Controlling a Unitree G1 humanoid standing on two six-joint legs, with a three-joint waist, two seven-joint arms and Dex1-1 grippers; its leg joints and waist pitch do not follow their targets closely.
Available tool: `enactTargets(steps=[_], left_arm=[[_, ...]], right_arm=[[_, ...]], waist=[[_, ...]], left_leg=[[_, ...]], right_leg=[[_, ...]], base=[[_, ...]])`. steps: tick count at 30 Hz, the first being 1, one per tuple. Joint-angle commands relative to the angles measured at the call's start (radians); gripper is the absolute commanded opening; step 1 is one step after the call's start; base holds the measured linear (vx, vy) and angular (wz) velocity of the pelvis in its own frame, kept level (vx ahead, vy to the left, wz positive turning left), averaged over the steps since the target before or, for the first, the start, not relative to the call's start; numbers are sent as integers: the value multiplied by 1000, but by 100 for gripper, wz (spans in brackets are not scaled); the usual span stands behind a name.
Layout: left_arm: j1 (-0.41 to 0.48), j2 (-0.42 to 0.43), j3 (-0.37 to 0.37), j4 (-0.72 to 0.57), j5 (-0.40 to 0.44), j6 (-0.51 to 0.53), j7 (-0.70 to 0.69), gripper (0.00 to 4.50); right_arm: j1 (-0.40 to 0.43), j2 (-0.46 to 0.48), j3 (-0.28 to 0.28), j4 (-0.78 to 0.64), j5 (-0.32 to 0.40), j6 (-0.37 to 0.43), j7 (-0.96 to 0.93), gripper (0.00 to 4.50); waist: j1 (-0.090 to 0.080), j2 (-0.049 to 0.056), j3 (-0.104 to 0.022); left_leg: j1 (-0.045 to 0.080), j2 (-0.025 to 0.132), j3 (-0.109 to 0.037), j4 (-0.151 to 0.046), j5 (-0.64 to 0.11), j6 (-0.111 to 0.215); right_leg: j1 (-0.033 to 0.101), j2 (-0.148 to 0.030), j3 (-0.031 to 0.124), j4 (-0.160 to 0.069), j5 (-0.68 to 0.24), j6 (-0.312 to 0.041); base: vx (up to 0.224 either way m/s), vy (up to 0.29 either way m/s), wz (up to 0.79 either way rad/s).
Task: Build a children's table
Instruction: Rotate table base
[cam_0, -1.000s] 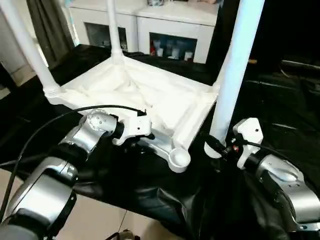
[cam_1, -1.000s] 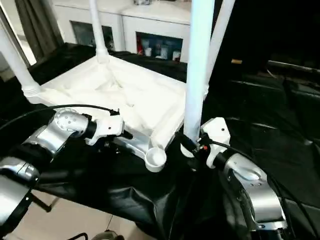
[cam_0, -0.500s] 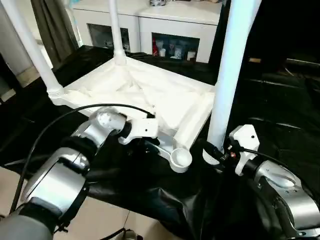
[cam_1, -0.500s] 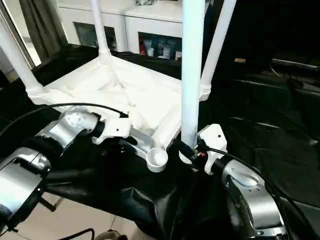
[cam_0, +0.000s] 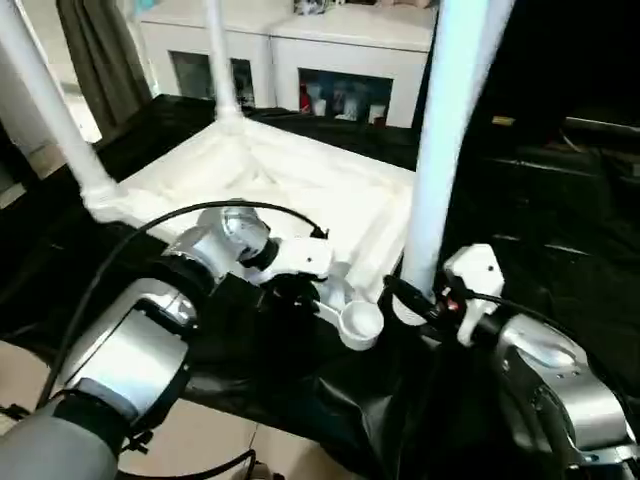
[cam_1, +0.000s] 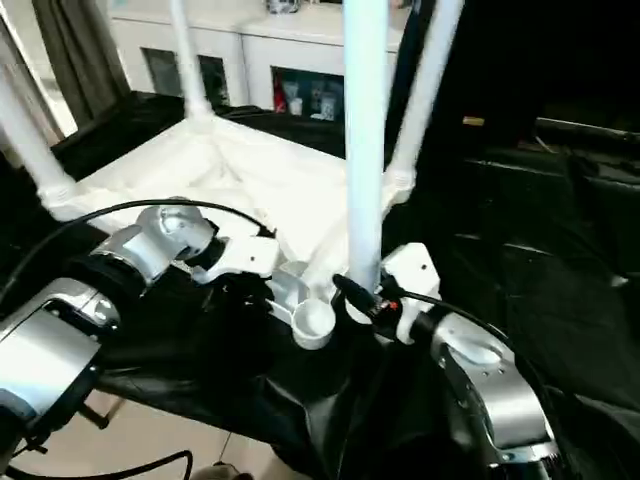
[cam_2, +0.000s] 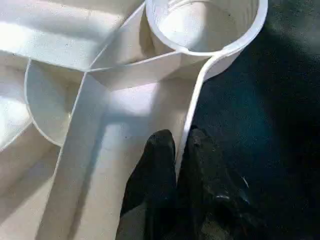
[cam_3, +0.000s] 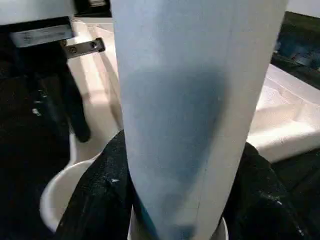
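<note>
- Tabletop (cam_0: 300, 190) is lying upside down on the black-draped table (cam_0: 560, 240), mid-frame in the head views, ribs facing up. Three legs are already standing up out of the far and side corners; I'm only pointing at the one in the upper left (cam_0: 45, 100).
- Fourth leg (cam_0: 440, 150) is the one that matters. It's upright, long axis pretty much vertical, running from the top of the frame down to the right claw (cam_0: 415, 300).
- Right claw is clamped around the bottom end of that leg, a black finger on each side of the tube in the wrist view (cam_3: 95, 200).
- Empty socket (cam_0: 360, 322) sits at the near corner, just left of the leg's foot in the head views, near but not under it. So my guess is the leg has to slide left a touch and then go down.
- Left claw (cam_2: 177, 150) is pinched together on the thin rim wall right beside the socket, one finger (cam_2: 157, 165) inside the rim, one outside. Looks like it's steadying the top.
- Left arm is the one nearest the socket, but the right is carrying the leg.
</note>
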Motion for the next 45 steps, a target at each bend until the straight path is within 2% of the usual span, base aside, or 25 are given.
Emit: enactTargets(steps=[1, 3, 5, 6, 7, 8, 9, 11, 13, 17, 18, 21, 22, 23, 24, 25, 26, 27, 29, 30, 31, 34, 36, 40, 45], left_arm=[[36, 20, 40, 44, -4, 110, 97, 18], [51, 18, 61, 30, -19, 151, 121, 18], [97, -14, 150, -36, -85, 298, 244, 17], [110, -23, 168, -55, -99, 326, 265, 17], [144, -32, 185, -108, -111, 344, 278, 17], [152, -33, 186, -119, -112, 340, 278, 17], [192, -37, 189, -182, -114, 340, 280, 17], [251, -47, 191, -273, -121, 349, 276, 14], [293, -57, 189, -335, -128, 335, 272, 4], [357, -75, 173, -436, -116, 327, 321, 1], [382, -78, 162, -479, -118, 304, 322, 1], [411, -69, 150, -544, -114, 295, 320, 1], [424, -59, 145, -572, -108, 282, 318, 1], [430, -52, 143, -585, -101, 279, 321, 1], [435, -44, 140, -595, -97, 275, 315, 1], [440, -35, 137, -607, -95, 280, 309, 28], [444, -27, 135, -618, -97, 294, 301, 28], [448, -21, 134, -628, -103, 308, 291, 45], [459, -6, 133, -663, -107, 352, 281, 61], [469, 3, 134, -688, -99, 366, 295, 68], [475, 8, 135, -703, -98, 377, 298, 77], [494, 27, 133, -746, -94, 400, 296, 92], [499, 38, 134, -764, -98, 409, 294, 102], [508, 49, 151, -784, -116, 419, 298, 102], [521, 63, 167, -808, -148, 433, 279, 102]], right_arm=[[-10, -10, -7, -1, -6, -6, 9, 190], [-12, -9, -17, 1, 4, 1, 6, 190], [-19, 6, -53, 3, 47, 46, -10, 190], [-21, 10, -60, 4, 57, 56, -15, 190], [-27, 14, -70, 10, 66, 66, -21, 190], [-27, 16, -72, 10, 67, 69, -23, 190], [-33, 22, -82, 12, 75, 92, -38, 190], [-48, 43, -100, 16, 103, 124, -58, 190], [-60, 53, -106, 20, 117, 140, -65, 190], [-65, 42, -92, 23, 97, 144, -58, 190], [-65, 38, -92, 22, 92, 147, -56, 190], [-66, 31, -95, 14, 96, 162, -53, 190], [-68, 28, -96, 11, 98, 170, -52, 190], [-70, 24, -95, 10, 98, 175, -50, 190], [-72, 21, -93, 10, 98, 177, -48, 190], [-74, 19, -91, 11, 96, 178, -47, 190], [-75, 16, -90, 13, 95, 178, -45, 190], [-77, 15, -89, 14, 94, 178, -44, 190], [-78, 14, -87, 13, 93, 179, -42, 190], [-79, 14, -87, 11, 93, 182, -42, 190], [-79, 14, -86, 9, 93, 184, -42, 190], [-82, 13, -84, 5, 96, 193, -42, 190], [-86, 11, -81, 6, 97, 196, -37, 190], [-92, 6, -78, 10, 97, 197, -28, 190], [-91, 4, -77, 8, 100, 198, -23, 190]], waist=[[5, -19, -51], [-2, -20, -50], [-12, -20, -52], [-10, -18, -53], [-11, -23, -55], [-10, -21, -57], [-14, -30, -56], [-18, -25, -59], [-16, -25, -60], [-8, -25, -57], [-6, -31, -56], [-2, -32, -51], [-2, -38, -49], [-2, -41, -49], [-2, -40, -49], [-3, -44, -49], [-2, -42, -50], [-2, -54, -53], [-4, -54, -54], [-6, -61, -55], [-5, -63, -58], [-8, -66, -58], [-9, -69, -57], [-14, -71, -54], [-14, -75, -55]], left_leg=[[17, 59, -29, -91, -294, -1], [16, 57, -29, -91, -287, 0], [15, 56, -27, -88, -268, 15], [18, 56, -27, -86, -261, 23], [14, 54, -26, -84, -240, 35], [14, 56, -26, -84, -227, 39], [12, 56, -24, -84, -208, 52], [12, 56, -22, -81, -178, 75], [16, 59, -21, -82, -173, 79], [17, 65, -20, -87, -198, 64], [20, 65, -19, -88, -212, 56], [19, 65, -22, -97, -252, 27], [20, 67, -23, -100, -267, 16], [20, 66, -22, -100, -267, 12], [21, 67, -22, -101, -263, 7], [20, 65, -21, -100, -249, 5], [20, 65, -21, -100, -241, 4], [19, 64, -20, -97, -214, 11], [17, 61, -18, -92, -158, 29], [15, 61, -17, -90, -147, 34], [16, 61, -16, -86, -116, 48], [15, 60, -13, -81, -92, 67], [15, 60, -13, -82, -97, 66], [19, 63, -14, -87, -149, 40], [19, 61, -12, -84, -133, 37]], right_leg=[[30, -68, 25, -93, -132, -251], [29, -66, 24, -95, -139, -244], [31, -63, 22, -89, -90, -269], [28, -63, 22, -90, -79, -277], [30, -62, 21, -91, -65, -279], [32, -63, 21, -88, -49, -285], [32, -61, 19, -89, -25, -286], [29, -58, 19, -87, 12, -294], [27, -59, 17, -87, 17, -299], [24, -59, 20, -91, -17, -274], [21, -58, 21, -95, -34, -264], [19, -59, 22, -99, -104, -232], [17, -59, 23, -101, -126, -218], [17, -59, 23, -101, -129, -213], [15, -59, 24, -101, -124, -206], [16, -57, 23, -100, -101, -201], [16, -58, 23, -98, -88, -201], [19, -58, 22, -93, -59, -201], [18, -55, 22, -87, 9, -204], [20, -54, 20, -86, 26, -206], [21, -56, 19, -79, 64, -214], [18, -51, 19, -77, 102, -228], [19, -52, 18, -76, 96, -230], [17, -52, 19, -82, 26, -230], [18, -50, 20, -78, 63, -233]], base=[[0, 0, 0], [0, 0, 0], [0, 0, 0], [0, 0, 0], [0, 0, 0], [0, 0, 0], [0, 0, 0], [0, 0, 0], [0, 0, 0], [0, 0, 0], [0, 0, 0], [0, 0, 0], [0, 0, 0], [0, 0, 0], [0, 0, 0], [0, 0, 0], [0, 0, 0], [0, 0, 0], [0, 0, 0], [0, 0, 0], [0, 0, 0], [0, 0, 0], [0, 0, 0], [0, 0, 0], [0, 0, 0]])
